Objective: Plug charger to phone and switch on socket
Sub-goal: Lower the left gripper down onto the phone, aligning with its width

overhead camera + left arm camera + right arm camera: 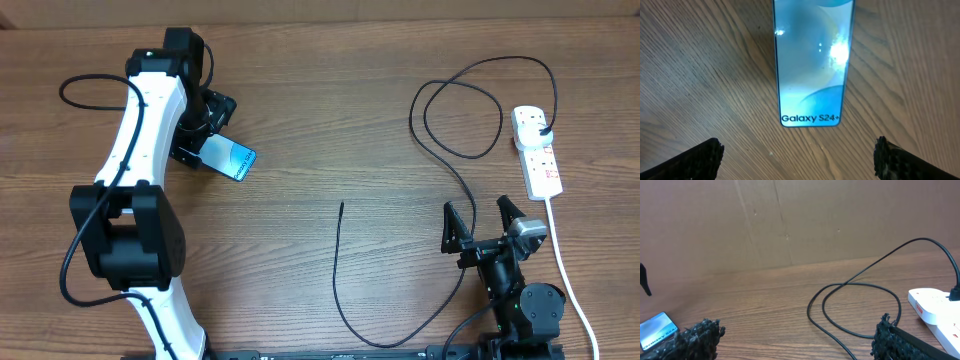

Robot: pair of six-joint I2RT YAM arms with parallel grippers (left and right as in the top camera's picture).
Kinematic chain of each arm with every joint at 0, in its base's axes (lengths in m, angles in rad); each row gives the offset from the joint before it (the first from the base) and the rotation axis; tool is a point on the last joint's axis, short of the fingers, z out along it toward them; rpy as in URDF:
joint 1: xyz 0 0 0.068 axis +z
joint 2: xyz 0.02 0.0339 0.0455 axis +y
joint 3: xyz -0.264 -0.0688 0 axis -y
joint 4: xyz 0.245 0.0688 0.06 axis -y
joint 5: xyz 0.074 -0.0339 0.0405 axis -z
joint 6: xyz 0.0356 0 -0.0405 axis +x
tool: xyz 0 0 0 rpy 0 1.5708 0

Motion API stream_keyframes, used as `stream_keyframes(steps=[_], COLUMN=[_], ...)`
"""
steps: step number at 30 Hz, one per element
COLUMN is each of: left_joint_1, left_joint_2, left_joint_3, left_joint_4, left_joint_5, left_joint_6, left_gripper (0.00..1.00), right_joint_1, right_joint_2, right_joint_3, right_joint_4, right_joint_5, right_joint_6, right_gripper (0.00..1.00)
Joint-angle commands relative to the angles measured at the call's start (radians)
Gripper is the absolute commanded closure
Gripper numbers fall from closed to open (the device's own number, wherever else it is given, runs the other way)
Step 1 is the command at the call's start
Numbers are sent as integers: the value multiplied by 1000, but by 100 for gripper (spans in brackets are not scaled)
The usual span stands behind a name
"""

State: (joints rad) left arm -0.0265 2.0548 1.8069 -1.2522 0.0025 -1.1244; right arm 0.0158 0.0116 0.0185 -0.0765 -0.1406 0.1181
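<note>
Though wide, left gripper (799, 157) off phone (812, 60)

Overhead top-down; left wrist close; all share phone (811, 65).

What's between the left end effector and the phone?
Nothing visible. The phone lies flat on bare table just ahead of the open left end effector.

Matt wood grain is noted on the table (330, 120); the phone (812, 65) is glossy (glare visible); the socket (540, 160) is smooth white plastic.
</note>
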Motion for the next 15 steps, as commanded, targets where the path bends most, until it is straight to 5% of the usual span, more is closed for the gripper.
stream_keyframes(steps=[1,15], left_joint_1=[2,2], left_joint_2=[64,165], left_joint_3=[-5,-5], left_joint_4=[0,75], left_joint_5=[-14,65], left_joint_6=[-17,-16], left_gripper=[0,0], right_joint_1=[6,6], right_joint_2=[-9,-9], right_joint_3=[-11,-11], right_joint_4=[3,3], right_joint_5=[9,9], right_joint_6=[-4,-4], right_gripper=[0,0])
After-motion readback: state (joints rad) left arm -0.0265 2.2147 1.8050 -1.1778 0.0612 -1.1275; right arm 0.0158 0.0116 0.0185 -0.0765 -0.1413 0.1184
